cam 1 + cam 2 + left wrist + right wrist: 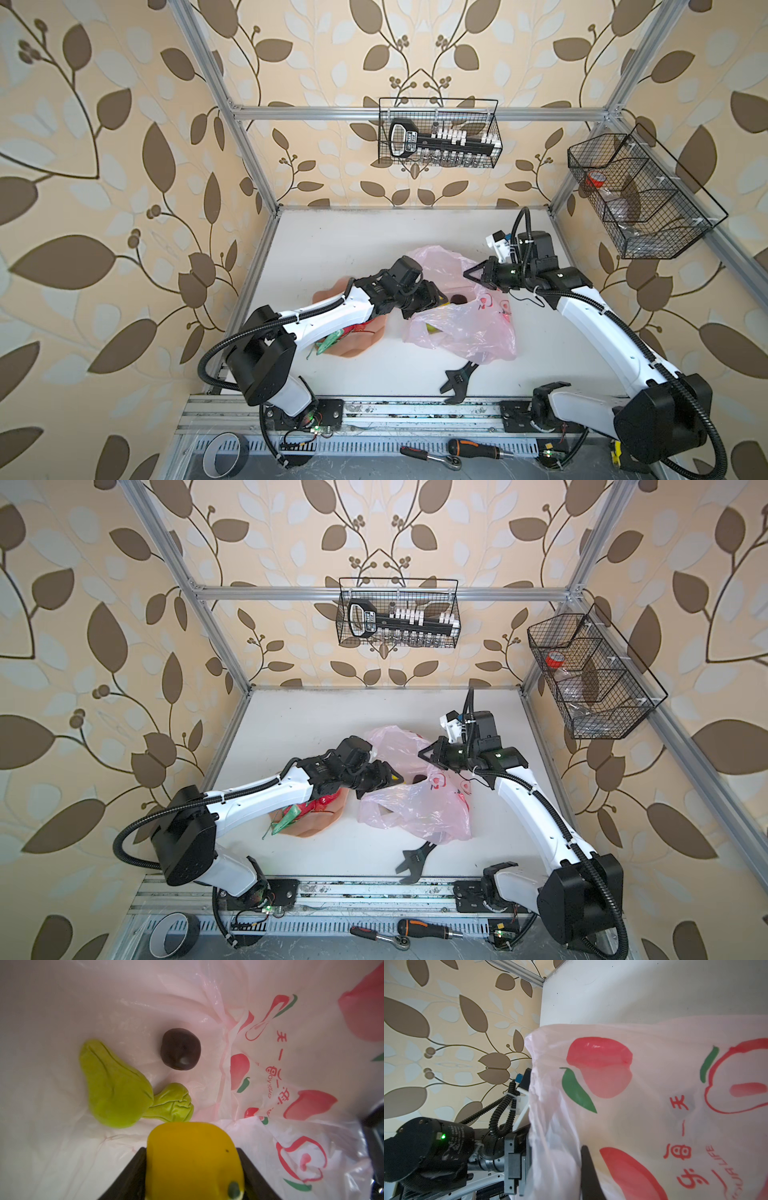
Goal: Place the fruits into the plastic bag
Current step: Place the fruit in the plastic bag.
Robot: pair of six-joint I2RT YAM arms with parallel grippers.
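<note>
I work over a flat white tabletop, and 3 things lie directly on it. A thin, crinkly, pale pink translucent plastic bag with red printed marks sprawls across it. To the bag's left, just apart from it, sits a peach faceted plate. On the bag's near side, toward me, lies a black metal adjustable wrench, its handle end at the bag's edge.

Yellow lemon, pale pink plastic bag
</note>
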